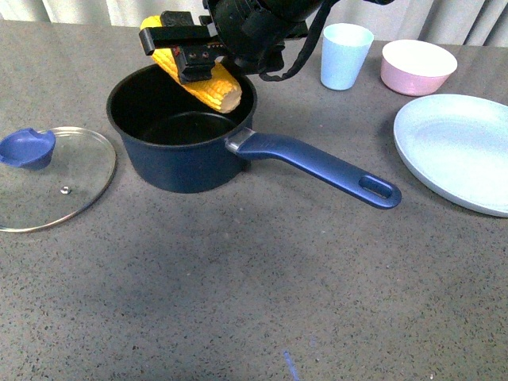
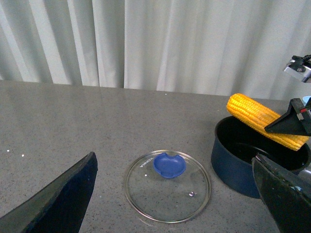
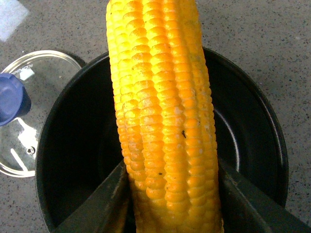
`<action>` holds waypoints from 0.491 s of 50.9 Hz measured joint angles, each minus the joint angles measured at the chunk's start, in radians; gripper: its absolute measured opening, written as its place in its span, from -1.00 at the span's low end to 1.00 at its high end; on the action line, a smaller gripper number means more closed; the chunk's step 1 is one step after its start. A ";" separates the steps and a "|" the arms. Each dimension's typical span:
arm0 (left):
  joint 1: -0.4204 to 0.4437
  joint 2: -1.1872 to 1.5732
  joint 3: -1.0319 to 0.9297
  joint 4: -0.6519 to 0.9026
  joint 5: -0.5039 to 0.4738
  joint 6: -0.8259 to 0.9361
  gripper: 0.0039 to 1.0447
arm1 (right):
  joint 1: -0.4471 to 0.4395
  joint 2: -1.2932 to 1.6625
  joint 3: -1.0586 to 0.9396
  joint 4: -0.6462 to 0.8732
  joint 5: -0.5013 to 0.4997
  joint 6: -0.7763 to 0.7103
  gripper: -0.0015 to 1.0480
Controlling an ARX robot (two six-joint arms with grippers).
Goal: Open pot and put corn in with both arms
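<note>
Your right gripper (image 1: 189, 55) clasps the corn (image 1: 210, 86) tilted, but over the pot's (image 1: 171, 167) opening, so releasing now could tip it outside.

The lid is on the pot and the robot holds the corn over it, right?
Not quite. The lid is off the pot: it lies on the table beside it, as the front view shows. The rest is right: the right gripper holds the corn over the open pot.
</note>
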 joint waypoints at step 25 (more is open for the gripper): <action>0.000 0.000 0.000 0.000 0.000 0.000 0.84 | -0.024 -0.082 -0.108 0.085 0.000 0.039 0.84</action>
